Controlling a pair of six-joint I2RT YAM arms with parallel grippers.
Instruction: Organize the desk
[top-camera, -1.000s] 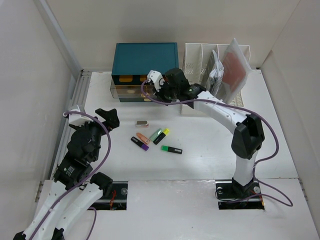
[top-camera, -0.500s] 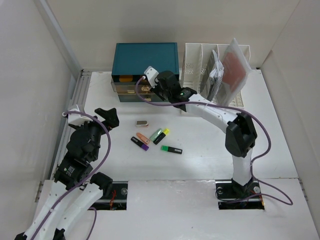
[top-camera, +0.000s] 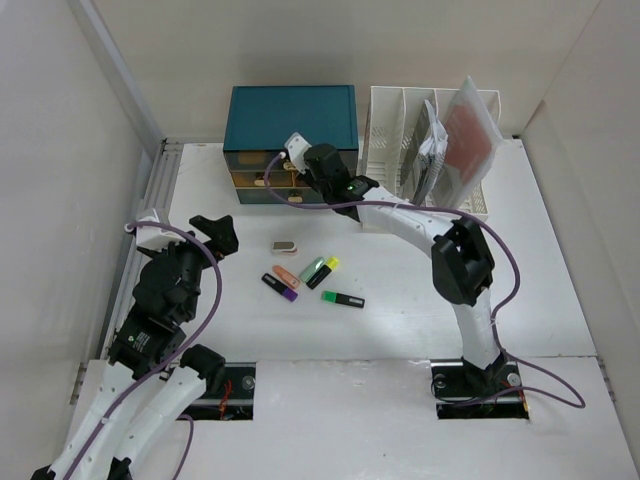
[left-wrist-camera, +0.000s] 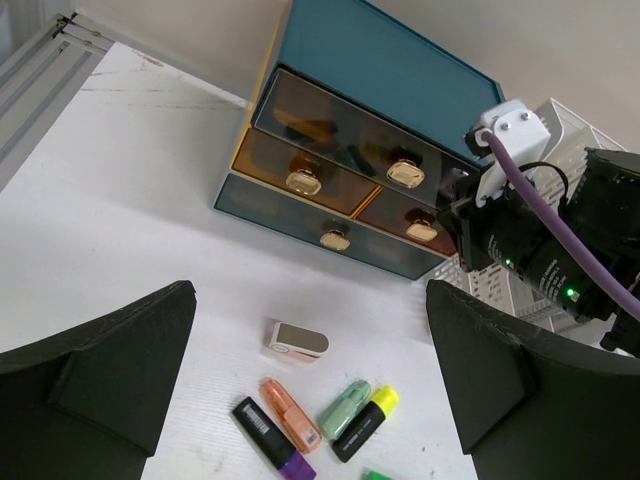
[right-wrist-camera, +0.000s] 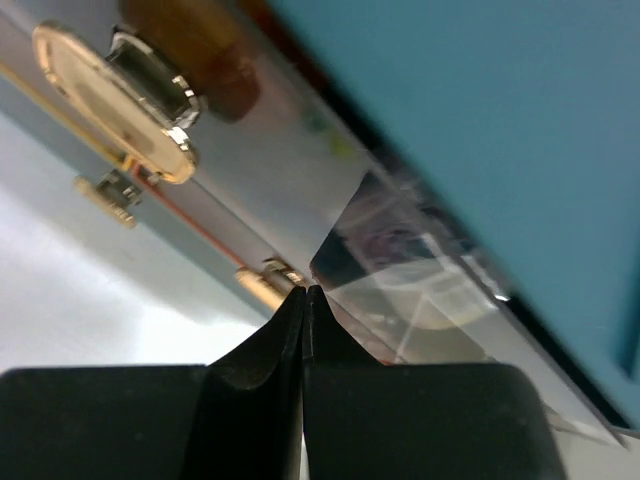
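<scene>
The white desk (top-camera: 400, 300) holds a teal drawer cabinet (top-camera: 290, 115) at the back. My right gripper (top-camera: 315, 178) is shut and empty, its tips (right-wrist-camera: 304, 292) pressed against the front of the cabinet's top drawer (left-wrist-camera: 410, 220), beside a gold knob (right-wrist-camera: 115, 95). My left gripper (top-camera: 215, 235) is open and empty, hovering over the desk's left side; its fingers (left-wrist-camera: 110, 370) frame the loose items. These are a small white-and-pink eraser-like block (left-wrist-camera: 298, 340) and orange (left-wrist-camera: 290, 412), purple (left-wrist-camera: 265, 437), mint (left-wrist-camera: 345, 408), yellow (left-wrist-camera: 365, 423) and green (top-camera: 343, 299) highlighters.
A white slotted file rack (top-camera: 400, 110) with paper packets (top-camera: 465, 135) stands right of the cabinet. A metal rail (top-camera: 150, 200) runs along the desk's left edge. White walls enclose the back and sides.
My right gripper has moved left and toward the cabinet, and the top drawer that stuck out now sits further in. The left arm and the highlighters have not moved.
</scene>
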